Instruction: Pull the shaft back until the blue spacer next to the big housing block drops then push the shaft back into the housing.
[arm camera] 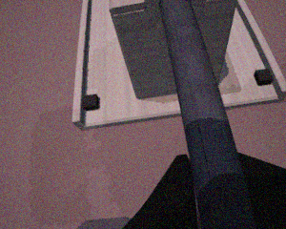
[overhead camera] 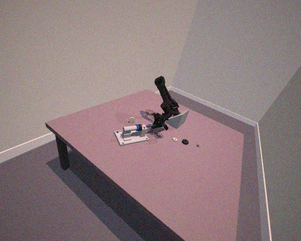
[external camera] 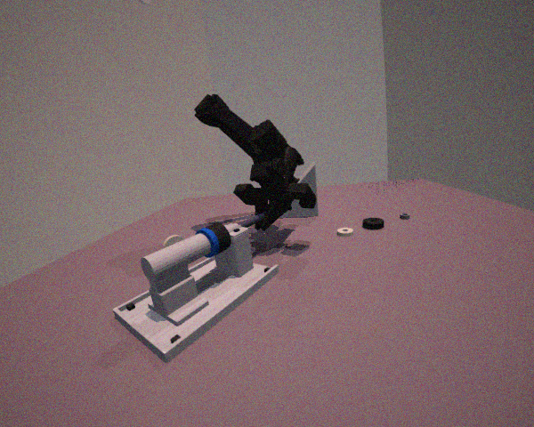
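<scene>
Blue spacer (overhead camera: 138, 127) (external camera: 210, 240), ring-shaped, beside black ring (overhead camera: 140, 127) (external camera: 221, 238)
</scene>
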`<state>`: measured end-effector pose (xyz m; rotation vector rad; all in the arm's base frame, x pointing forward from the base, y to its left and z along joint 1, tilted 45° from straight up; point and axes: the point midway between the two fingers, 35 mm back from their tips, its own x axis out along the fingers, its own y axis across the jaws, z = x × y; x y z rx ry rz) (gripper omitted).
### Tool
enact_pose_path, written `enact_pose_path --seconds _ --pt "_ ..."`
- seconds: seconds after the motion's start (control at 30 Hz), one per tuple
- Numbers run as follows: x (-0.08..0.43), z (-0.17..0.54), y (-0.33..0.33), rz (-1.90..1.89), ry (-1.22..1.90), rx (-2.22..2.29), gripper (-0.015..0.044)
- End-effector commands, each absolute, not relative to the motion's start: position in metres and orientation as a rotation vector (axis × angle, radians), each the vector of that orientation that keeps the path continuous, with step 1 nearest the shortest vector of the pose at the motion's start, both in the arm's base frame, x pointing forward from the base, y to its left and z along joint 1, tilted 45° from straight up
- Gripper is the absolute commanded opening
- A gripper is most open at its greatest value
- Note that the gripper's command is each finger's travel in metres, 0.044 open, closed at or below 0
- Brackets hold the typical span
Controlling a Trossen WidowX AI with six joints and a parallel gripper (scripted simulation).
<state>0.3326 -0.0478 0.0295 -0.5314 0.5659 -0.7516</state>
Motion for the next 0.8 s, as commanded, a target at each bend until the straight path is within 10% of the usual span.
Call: enact_pose_path --seconds 0.0,0.77 --pt "0.3315 0.0295 -0.0479 -0.755 0.564 -0.528 0.0" --pt "0.3289 0.0285 -0.0468 -0.755 0.564 -0.528 0.0"
